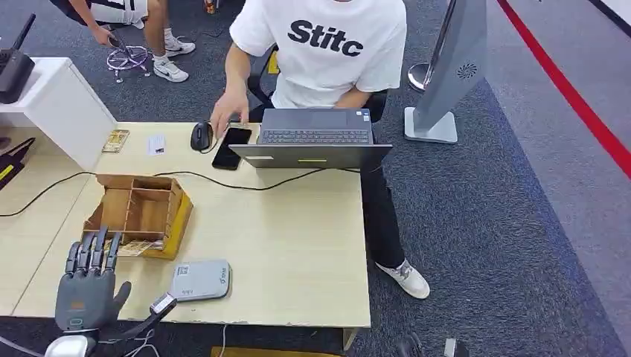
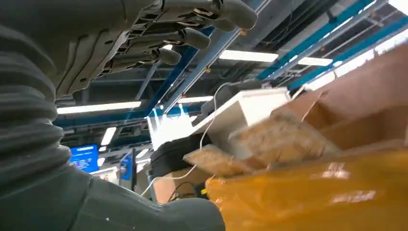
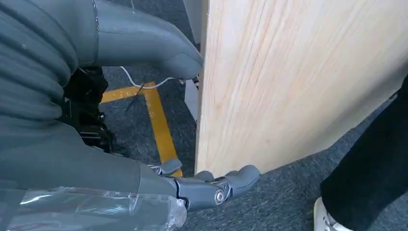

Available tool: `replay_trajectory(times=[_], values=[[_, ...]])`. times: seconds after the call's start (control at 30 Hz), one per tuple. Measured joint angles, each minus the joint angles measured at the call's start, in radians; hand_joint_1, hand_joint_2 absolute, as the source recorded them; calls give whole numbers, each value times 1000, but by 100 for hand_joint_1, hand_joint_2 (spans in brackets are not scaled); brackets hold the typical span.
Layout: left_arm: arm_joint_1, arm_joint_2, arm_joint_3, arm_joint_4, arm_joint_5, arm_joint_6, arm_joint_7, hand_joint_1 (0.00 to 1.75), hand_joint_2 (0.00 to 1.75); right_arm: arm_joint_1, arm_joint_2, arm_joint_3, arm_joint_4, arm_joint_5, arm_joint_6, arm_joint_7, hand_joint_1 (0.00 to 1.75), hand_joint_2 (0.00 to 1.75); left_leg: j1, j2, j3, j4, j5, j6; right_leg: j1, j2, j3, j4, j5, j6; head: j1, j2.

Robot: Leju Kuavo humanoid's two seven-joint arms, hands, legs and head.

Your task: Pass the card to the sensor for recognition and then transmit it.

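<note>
Nearest the robot, the left hand (image 1: 88,286) is seen in the head view raised over the table's (image 1: 298,245) near left corner, fingers straight and spread, pointing at the wooden box (image 1: 141,212); nothing is held. A card (image 1: 134,248) is seen lying at the box's near edge, just beyond the fingertips (image 1: 95,242), and the grey sensor (image 1: 199,280) lies flat just right of the hand. From the left wrist view, the open palm (image 2: 96,53) and the box's yellow wall (image 2: 312,192) are shown close up. By the right wrist view, the right hand (image 3: 159,120) is shown hanging low beside the table's edge (image 3: 288,86), fingers loosely apart and empty. Farther off, a laptop (image 1: 316,141) and a seated person (image 1: 327,52) are seen
</note>
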Motion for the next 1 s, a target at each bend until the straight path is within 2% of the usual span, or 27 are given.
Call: replay_trajectory(times=[0.13,0.3,0.53,1.0], values=[[-22,77,-80,75,0,1,135,0,175,-1,0,0,0,8,1,5,0,175,0,0,0,0,0,0,0,0,0,0,0,0,0,0],[-67,143,-165,155,0,1,190,0,175,-6,0,1,0,17,1,11,0,175,0,-1,0,0,0,0,0,-1,0,0,0,0,0,0],[-107,185,-230,210,0,0,199,0,175,-10,0,1,0,18,1,14,0,175,0,-1,0,0,0,0,0,-1,0,0,0,0,0,0],[-122,199,-254,240,0,0,207,0,175,-11,0,1,0,20,1,14,0,175,0,-1,0,0,0,0,0,-1,0,0,0,0,0,0]])
